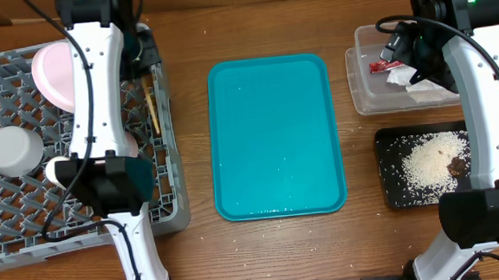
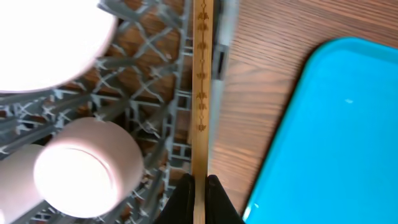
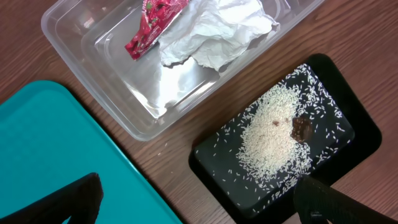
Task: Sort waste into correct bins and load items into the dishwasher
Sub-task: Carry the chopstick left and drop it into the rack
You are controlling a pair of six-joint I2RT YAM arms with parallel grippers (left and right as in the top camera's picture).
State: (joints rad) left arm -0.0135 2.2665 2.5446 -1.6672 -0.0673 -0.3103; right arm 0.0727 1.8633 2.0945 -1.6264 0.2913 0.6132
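Observation:
My left gripper [image 2: 198, 186] is shut on the wooden chopsticks [image 2: 202, 74], which lie along the right wall of the grey dish rack [image 2: 155, 81]. The rack [image 1: 28, 214] holds a pink plate [image 1: 54, 74] and a white cup [image 2: 87, 168]. My right gripper [image 3: 199, 199] is open and empty, high above the table between the bins. The clear tub [image 3: 81, 37] holds the red wrapper [image 3: 152, 28] and the white napkin [image 3: 211, 31]. The black tray [image 3: 211, 162] holds rice [image 3: 273, 130] and a brown scrap [image 3: 300, 129].
The teal serving tray [image 1: 275, 138] lies in the middle of the wooden table, between the rack and the bins. The left arm reaches across the rack's right side in the overhead view. The clear tub [image 1: 368, 98] stands behind the black tray [image 1: 392, 192].

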